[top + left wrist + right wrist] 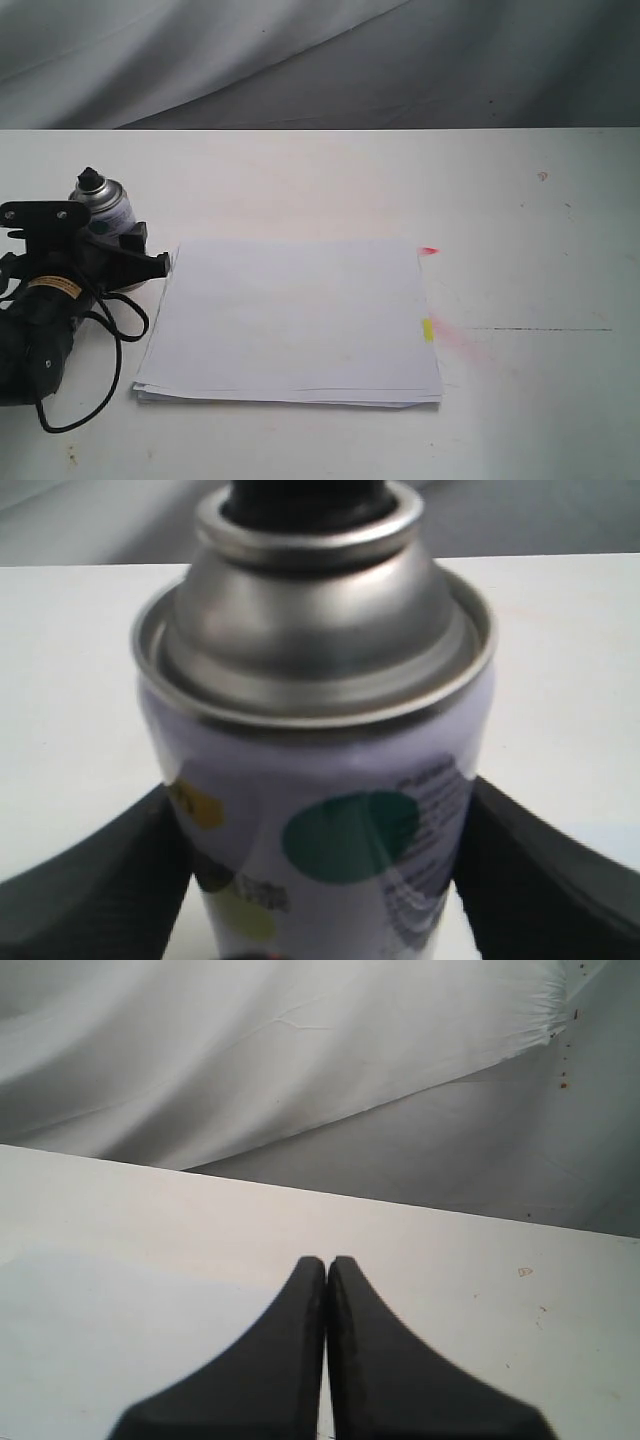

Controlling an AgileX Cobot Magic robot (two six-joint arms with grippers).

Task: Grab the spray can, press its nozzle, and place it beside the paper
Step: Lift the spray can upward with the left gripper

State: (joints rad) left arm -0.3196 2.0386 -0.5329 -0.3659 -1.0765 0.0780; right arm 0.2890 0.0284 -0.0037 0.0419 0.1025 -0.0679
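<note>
Spray can: a small silver metal aerosol can (103, 205) with a white label printed with teal and yellow dots is stood upright on the white counter (520, 420), near the left of the exterior view.
Location: the can is placed just beside the left edge of the thin stack of plain white paper sheets (290, 320); whether the two touch cannot be told.
Handling: the can is judged stiff and fairly light, and the smooth round label wall (320, 810) is expected to be slippery. A tall narrow body like this is easily tipped if it is pushed off-centre.
Hold point: the straight labelled wall below the domed shoulder is judged the best place, so that the top is left free.
Nozzle: the tiny black plastic button (90, 178) is seen on the silver dome, clear of any finger.
Left fingers: the black left fingers (90, 900) are set apart on either side of the can, close against the label on both flanks. The can is pressed between them.
Right fingers: the black right fingers (270, 1360) are held together above bare counter, with nothing between them.
</note>
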